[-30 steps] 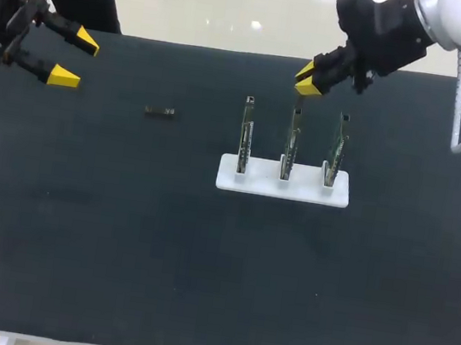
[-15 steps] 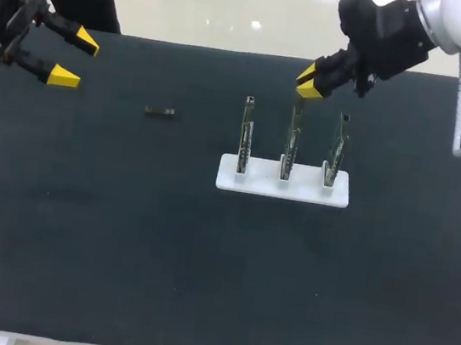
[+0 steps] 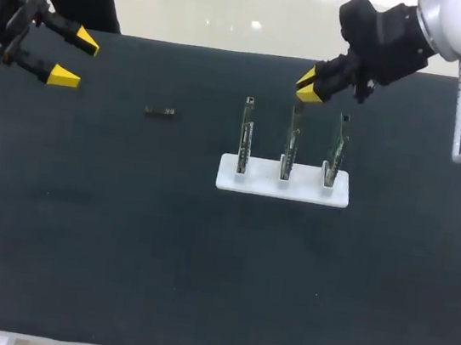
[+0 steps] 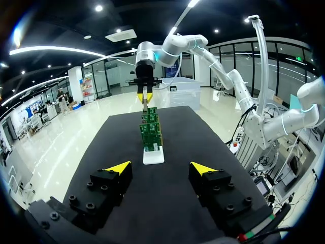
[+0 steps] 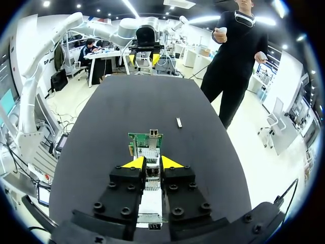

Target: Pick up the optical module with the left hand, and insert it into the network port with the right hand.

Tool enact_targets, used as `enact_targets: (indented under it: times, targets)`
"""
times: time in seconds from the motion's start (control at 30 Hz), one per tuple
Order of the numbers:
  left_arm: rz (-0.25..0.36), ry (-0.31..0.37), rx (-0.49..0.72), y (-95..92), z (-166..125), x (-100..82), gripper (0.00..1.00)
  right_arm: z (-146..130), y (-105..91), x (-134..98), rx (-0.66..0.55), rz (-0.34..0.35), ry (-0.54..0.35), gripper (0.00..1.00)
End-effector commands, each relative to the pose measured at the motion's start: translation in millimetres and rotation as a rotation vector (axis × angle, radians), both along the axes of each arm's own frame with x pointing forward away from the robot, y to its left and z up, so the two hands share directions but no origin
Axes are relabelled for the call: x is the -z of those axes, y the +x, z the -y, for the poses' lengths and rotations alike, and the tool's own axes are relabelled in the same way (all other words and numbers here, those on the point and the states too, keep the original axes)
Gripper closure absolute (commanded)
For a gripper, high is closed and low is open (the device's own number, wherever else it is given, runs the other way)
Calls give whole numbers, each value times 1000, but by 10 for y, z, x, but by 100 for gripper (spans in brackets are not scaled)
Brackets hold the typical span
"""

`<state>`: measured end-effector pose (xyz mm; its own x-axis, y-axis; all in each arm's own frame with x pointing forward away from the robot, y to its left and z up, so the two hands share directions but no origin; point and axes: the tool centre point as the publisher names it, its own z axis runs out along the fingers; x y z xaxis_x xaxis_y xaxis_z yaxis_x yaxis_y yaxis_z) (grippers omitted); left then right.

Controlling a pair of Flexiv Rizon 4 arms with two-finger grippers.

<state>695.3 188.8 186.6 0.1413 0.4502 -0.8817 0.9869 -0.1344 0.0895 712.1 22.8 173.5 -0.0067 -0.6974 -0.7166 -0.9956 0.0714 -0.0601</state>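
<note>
The black tabletop (image 3: 117, 242) spans the head view.

**Head view.** The left arm enters at the far left corner. The left fingers (image 3: 86, 39) are held above the tabletop, pointing toward the middle, and are spread wide apart with nothing between them. The right arm enters at the far right corner and angles down and inward. The right fingers (image 3: 309, 84) are just over the top edge of the middle circuit board (image 3: 290, 142). The optical module (image 3: 160, 111) lies flat on the tabletop between the left fingers and the white holder (image 3: 283, 184), well apart from both. It is a small dark bar, and its long axis runs left to right. The holder carries three green boards standing upright in a row.

**Left wrist view.** The left fingers (image 4: 118, 166) are apart over bare tabletop. The holder (image 4: 153, 156) stands ahead of them, with its boards lined up one behind another. The right fingers (image 4: 143, 95) point down at the far end of the row.

**Right wrist view.** The right fingers (image 5: 133, 163) are above the holder (image 5: 150, 203). A metal part shows in the narrow gap between them, but it cannot be told whether they clamp it. A board with a network port (image 5: 154, 133) on its top edge stands just ahead. The optical module (image 5: 179, 122) lies beyond that board and off to one side. It shows as a pale sliver, with its long axis pointing away from the fingers.
</note>
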Motion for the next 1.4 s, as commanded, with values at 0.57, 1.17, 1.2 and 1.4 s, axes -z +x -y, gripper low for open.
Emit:
enact_targets:
  times: [0.57,1.17,1.2,1.4]
  targets:
    - [0,2,2,9,1,0,0,-32,50,47,-3,11,25,100]
    - [0,2,2,9,1,0,0,-73,85,-160,12,4,-15,100]
    - [0,2,2,9,1,0,0,-71,92,-153,11,4,-15,100]
    - [0,2,2,9,1,0,0,-71,115,-87,2,6,-9,100]
